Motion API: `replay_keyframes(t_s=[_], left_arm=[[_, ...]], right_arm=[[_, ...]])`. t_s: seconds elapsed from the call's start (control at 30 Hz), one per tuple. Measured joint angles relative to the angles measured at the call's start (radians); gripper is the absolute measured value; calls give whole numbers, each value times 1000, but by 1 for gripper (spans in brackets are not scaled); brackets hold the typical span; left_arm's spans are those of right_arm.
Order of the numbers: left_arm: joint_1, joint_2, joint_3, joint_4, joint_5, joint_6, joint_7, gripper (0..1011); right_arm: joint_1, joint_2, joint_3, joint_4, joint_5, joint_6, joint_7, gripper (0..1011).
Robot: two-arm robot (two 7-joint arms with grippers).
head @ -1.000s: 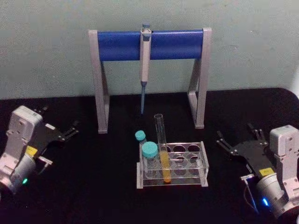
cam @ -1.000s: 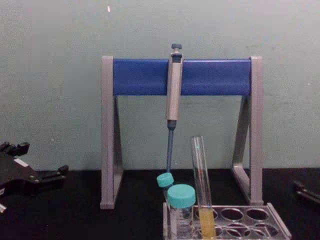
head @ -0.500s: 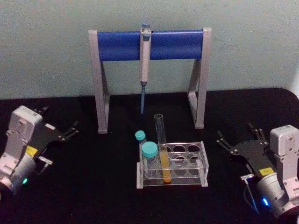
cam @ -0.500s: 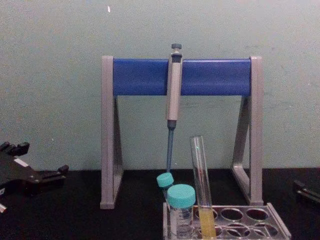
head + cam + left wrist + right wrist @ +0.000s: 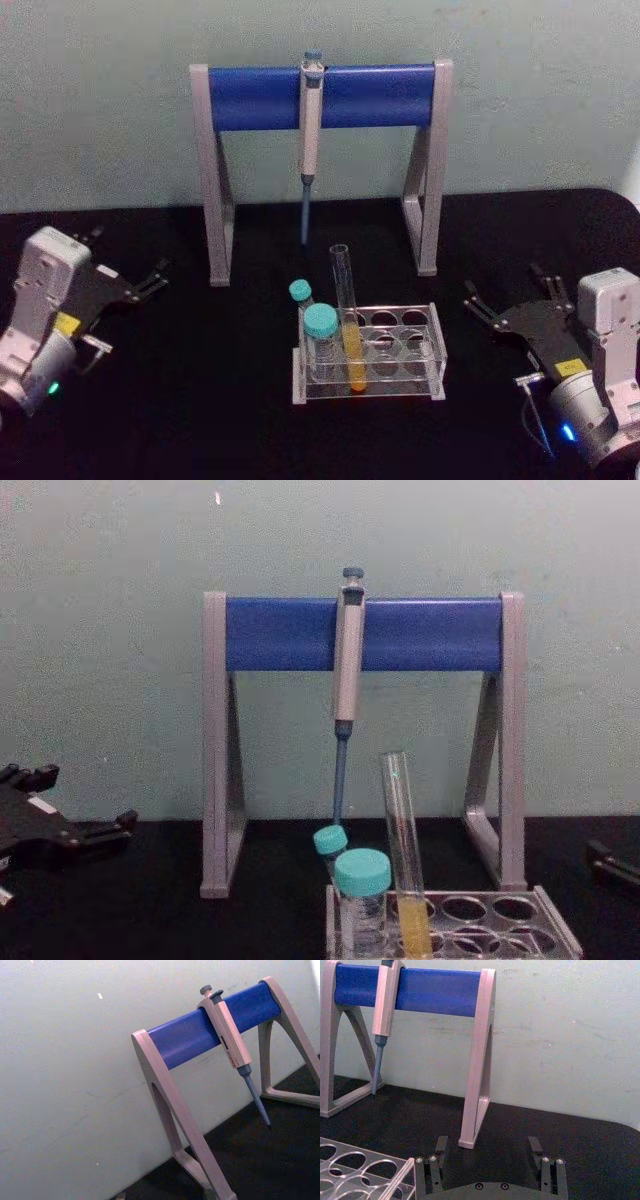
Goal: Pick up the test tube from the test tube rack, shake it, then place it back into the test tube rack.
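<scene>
A: Right gripper (image 5: 508, 293) sits at the table's right edge, fingers spread, nothing between them. Left gripper (image 5: 128, 272) at the left edge, fingers apart too, empty.

B: Test tube (image 5: 348, 318)?

A: Standing in the test tube rack (image 5: 436, 352), front middle of the black table (image 5: 200, 400), leaning slightly, yellow-orange liquid in its lower part. It is well apart from both grippers.

B: Other items?

A: 2 teal-capped vials (image 5: 321, 340) in the rack's left end, just beside the tube. Behind, a grey-legged stand (image 5: 214, 180) with a blue crossbar; a pipette (image 5: 311, 110) hangs from it.
</scene>
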Motion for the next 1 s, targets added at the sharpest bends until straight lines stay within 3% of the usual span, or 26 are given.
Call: replay_keyframes(t_s=[1.0], left_arm=[[0,0,0,0,0,0,0,1001]], right_arm=[[0,0,0,0,0,0,0,1000]])
